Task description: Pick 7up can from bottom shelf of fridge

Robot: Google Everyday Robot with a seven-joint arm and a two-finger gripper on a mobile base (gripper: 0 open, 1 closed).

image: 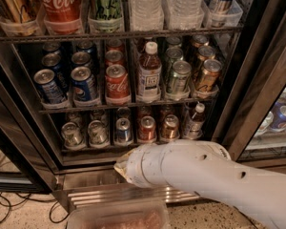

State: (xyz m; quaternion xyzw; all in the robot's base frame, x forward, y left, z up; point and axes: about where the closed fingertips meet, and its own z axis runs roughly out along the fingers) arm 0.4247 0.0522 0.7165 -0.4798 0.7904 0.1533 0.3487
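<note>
The fridge (257,94) stands open in front of me. Its bottom shelf (109,147) is dim and holds a row of cans in clear trays. Two pale silvery cans stand at its left; the 7up can (72,134) looks like the leftmost one, and its label is unreadable. A blue can (123,130), two reddish cans (147,128) and a small bottle (195,120) stand to the right. My white arm (214,175) crosses from the lower right. My gripper (123,168) is at its left end, in front of the fridge's base, below the shelf and right of the 7up can.
The shelf above holds Pepsi cans (83,82), Coca-Cola cans (117,82), a bottle (149,70) and green and brown cans. The ribbed steel base panel (100,194) lies under the arm. A clear plastic bin (117,218) is at the bottom edge. Cables (14,209) lie on the floor at left.
</note>
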